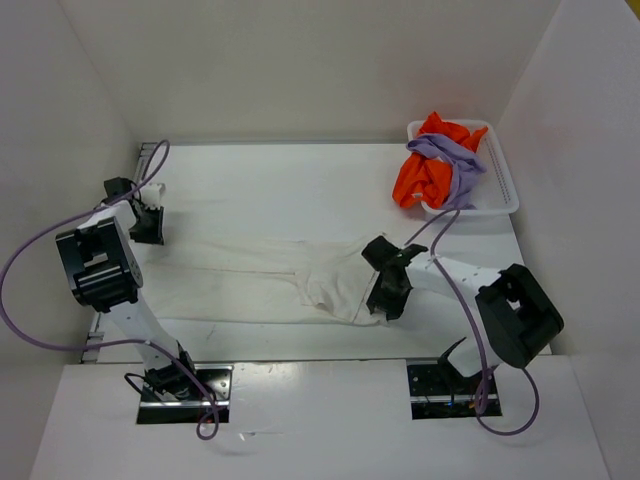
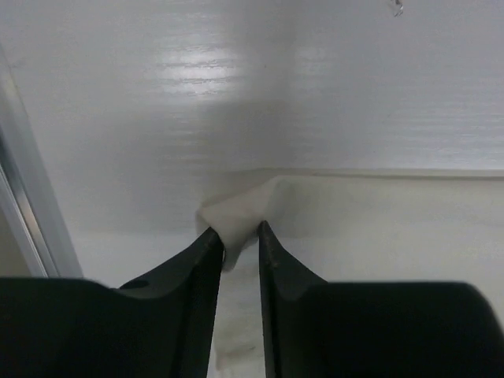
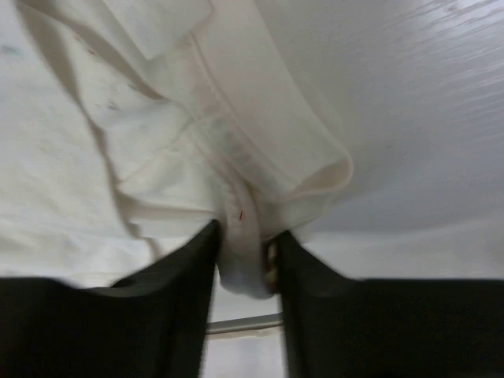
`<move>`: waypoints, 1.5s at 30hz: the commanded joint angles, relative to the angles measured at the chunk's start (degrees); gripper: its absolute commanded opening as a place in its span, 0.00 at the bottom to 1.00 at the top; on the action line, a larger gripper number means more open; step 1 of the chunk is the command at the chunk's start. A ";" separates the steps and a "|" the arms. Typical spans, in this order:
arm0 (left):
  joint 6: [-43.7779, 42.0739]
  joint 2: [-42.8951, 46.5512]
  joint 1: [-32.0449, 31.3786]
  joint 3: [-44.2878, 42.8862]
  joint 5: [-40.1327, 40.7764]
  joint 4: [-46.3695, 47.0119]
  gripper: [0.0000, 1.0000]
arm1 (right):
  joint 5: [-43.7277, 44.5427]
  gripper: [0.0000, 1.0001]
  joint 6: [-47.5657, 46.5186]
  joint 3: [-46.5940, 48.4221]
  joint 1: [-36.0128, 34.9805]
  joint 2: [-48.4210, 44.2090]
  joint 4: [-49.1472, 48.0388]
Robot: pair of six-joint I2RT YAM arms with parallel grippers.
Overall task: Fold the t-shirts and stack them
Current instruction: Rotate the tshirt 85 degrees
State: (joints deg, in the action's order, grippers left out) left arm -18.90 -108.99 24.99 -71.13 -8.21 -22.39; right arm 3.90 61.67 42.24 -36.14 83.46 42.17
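Shirt lies stretched across mid-table. Left gripper pinches its far-left corner; right gripper pinches a bunched edge. Step, by my reading: spreading before the first fold. Next calls for even tension. More shirts sit in basket.

- Bright, even, diffuse light fills the overhead view; shadows are faint and soft.
- Ahead of the left end effector, glare whitens the counter; a grey shadow lies nearer its tips.
- The right end effector looks dark and blurred, and the t-shirt between its tips is soft-focused.
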 commanded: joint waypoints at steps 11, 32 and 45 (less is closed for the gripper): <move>-3.34 5.97 4.44 5.91 3.02 -1.07 0.08 | 5.24 0.00 -12.62 18.04 1.86 18.83 -2.27; -13.53 10.64 1.47 9.16 -4.36 -13.47 0.29 | 16.39 0.02 -35.39 96.58 16.28 67.95 11.60; -26.28 17.93 -18.56 21.74 0.30 -16.45 0.30 | 16.85 0.18 -39.70 121.24 19.53 76.15 7.76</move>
State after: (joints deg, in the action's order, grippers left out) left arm -40.97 -91.39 9.63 -51.48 -5.32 -33.04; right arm 20.34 23.97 160.00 -17.80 159.41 53.04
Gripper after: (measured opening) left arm 0.298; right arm 0.164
